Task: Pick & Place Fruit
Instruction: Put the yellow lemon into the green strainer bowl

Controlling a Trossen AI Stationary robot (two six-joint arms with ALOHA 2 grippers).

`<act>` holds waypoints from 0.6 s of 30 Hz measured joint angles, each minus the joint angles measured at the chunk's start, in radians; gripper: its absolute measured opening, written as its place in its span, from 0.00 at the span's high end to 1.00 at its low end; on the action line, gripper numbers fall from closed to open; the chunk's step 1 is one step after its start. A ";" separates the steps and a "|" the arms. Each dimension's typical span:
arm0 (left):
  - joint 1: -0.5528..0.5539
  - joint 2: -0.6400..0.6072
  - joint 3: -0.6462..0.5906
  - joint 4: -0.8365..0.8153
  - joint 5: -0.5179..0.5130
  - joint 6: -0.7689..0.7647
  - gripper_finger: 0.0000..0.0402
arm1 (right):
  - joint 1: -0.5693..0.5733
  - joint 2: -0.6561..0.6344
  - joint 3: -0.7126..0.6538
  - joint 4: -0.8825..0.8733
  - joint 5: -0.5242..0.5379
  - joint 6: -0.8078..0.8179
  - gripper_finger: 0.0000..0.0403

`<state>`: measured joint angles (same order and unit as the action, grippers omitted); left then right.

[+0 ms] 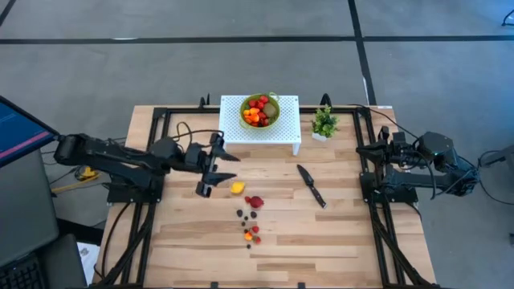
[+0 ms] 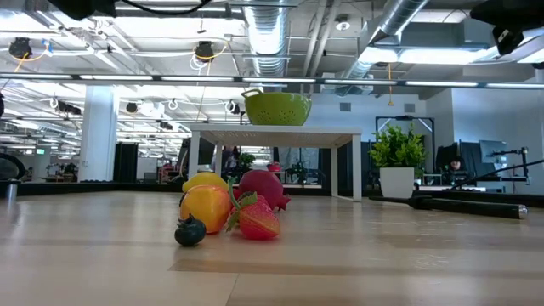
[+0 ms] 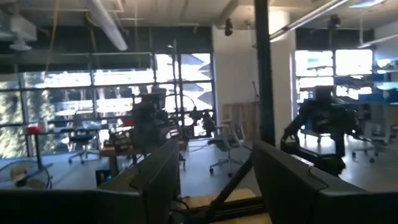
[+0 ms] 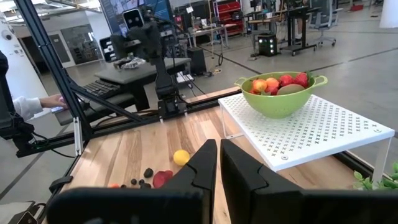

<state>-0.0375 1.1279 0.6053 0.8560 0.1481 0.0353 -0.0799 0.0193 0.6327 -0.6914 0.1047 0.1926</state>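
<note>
Several tiny toy fruits lie loose on the wooden table: a yellow one (image 1: 237, 188), a red one (image 1: 254, 201), dark berries (image 1: 241, 213) and orange-red ones (image 1: 252, 234). The low view shows them as a cluster (image 2: 229, 211). More fruit fills a green colander bowl (image 1: 260, 110) on a white perforated stand (image 1: 286, 128). My left gripper (image 1: 218, 167) hovers above the table just left of the yellow fruit, open and tipped upward, with nothing between its fingers (image 3: 214, 165). My right gripper (image 4: 219, 158) is shut and empty, drawn back at the table's right edge (image 1: 384, 149).
A black knife (image 1: 312, 185) lies right of the loose fruit. A small potted plant (image 1: 324, 123) stands beside the stand's right end. Black frame rails (image 1: 161, 160) run along both sides of the table. Bare wood lies toward the near edge.
</note>
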 joint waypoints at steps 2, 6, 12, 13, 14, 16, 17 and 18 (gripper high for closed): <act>0.000 0.017 0.018 0.003 -0.041 -0.036 0.50 | 0.000 0.000 0.000 0.000 0.000 0.000 0.96; 0.000 0.064 0.048 0.007 -0.088 -0.069 0.51 | 0.000 0.000 0.000 0.000 0.000 0.000 0.96; -0.002 0.130 0.062 0.001 -0.089 -0.069 0.50 | 0.000 0.000 0.000 0.000 0.000 0.000 0.96; -0.002 0.137 0.062 0.001 -0.089 -0.069 0.50 | 0.000 0.000 0.000 0.000 0.000 0.000 0.96; -0.002 0.141 0.062 0.001 -0.088 -0.072 0.50 | 0.000 0.000 0.000 0.000 0.000 0.000 0.96; -0.007 0.142 0.062 0.000 -0.084 -0.075 0.50 | 0.000 0.000 0.000 0.000 0.000 0.000 0.96; -0.014 0.141 0.062 -0.003 -0.071 -0.074 0.50 | 0.000 0.000 0.000 0.000 0.000 0.000 0.96; -0.020 0.141 0.062 -0.016 -0.050 -0.066 0.50 | 0.000 0.000 0.000 0.000 0.000 0.000 0.96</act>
<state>-0.0577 1.2686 0.6670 0.8399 0.0977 -0.0305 -0.0799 0.0193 0.6327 -0.6914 0.1047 0.1926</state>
